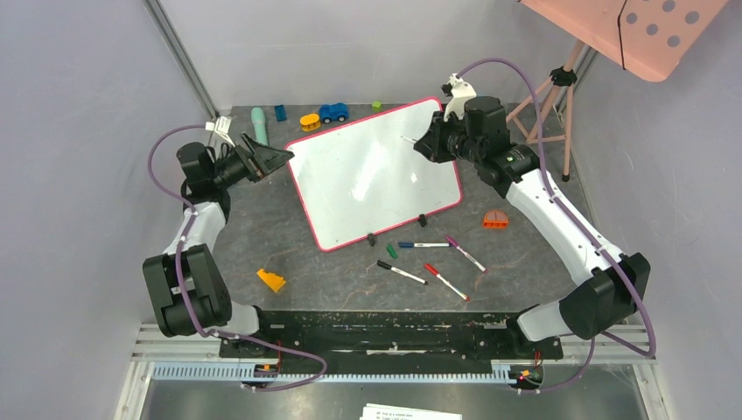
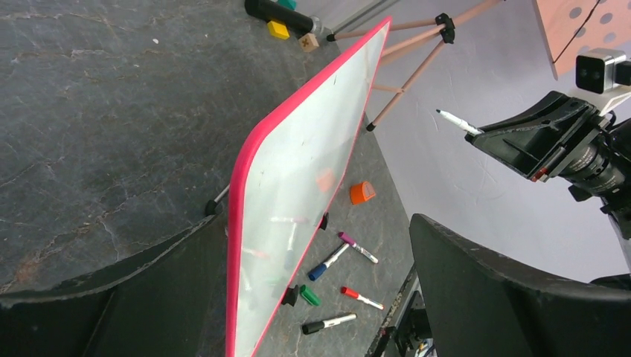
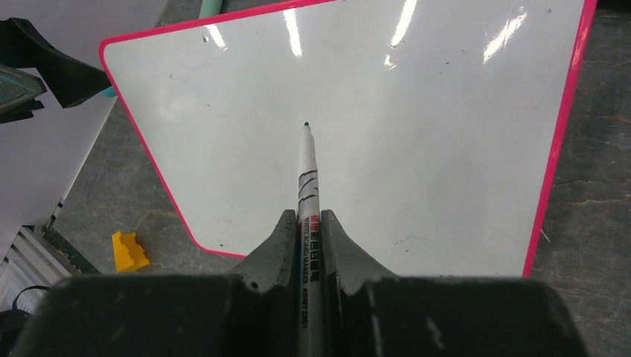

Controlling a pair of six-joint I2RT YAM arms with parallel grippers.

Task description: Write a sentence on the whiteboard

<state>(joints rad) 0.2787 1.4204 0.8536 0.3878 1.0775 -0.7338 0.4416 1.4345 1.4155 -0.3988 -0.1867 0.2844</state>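
Observation:
The whiteboard [image 1: 376, 179] lies tilted on the table, glossy white with a pink-red rim [image 2: 245, 186] and black clip feet. No sentence shows on it; the surface [image 3: 387, 111] is bare apart from faint specks. My right gripper [image 3: 307, 223] is shut on a white marker [image 3: 307, 178] with a green tip. It holds the marker [image 1: 408, 138] over the board's upper right part, and the left wrist view shows its tip [image 2: 446, 115] in the air, off the board. My left gripper [image 1: 273, 157] is open and holds nothing; it hovers at the board's left corner, fingers [image 2: 506, 297] wide apart.
Blue [image 1: 424, 244], purple [image 1: 464, 252], black [image 1: 401, 272] and red [image 1: 446, 282] markers and a green cap [image 1: 391, 250] lie in front of the board. Nearby are an orange piece [image 1: 495, 220] and a yellow wedge [image 1: 270, 280]. Small toys [image 1: 332, 112] and a tripod [image 1: 560, 96] stand behind.

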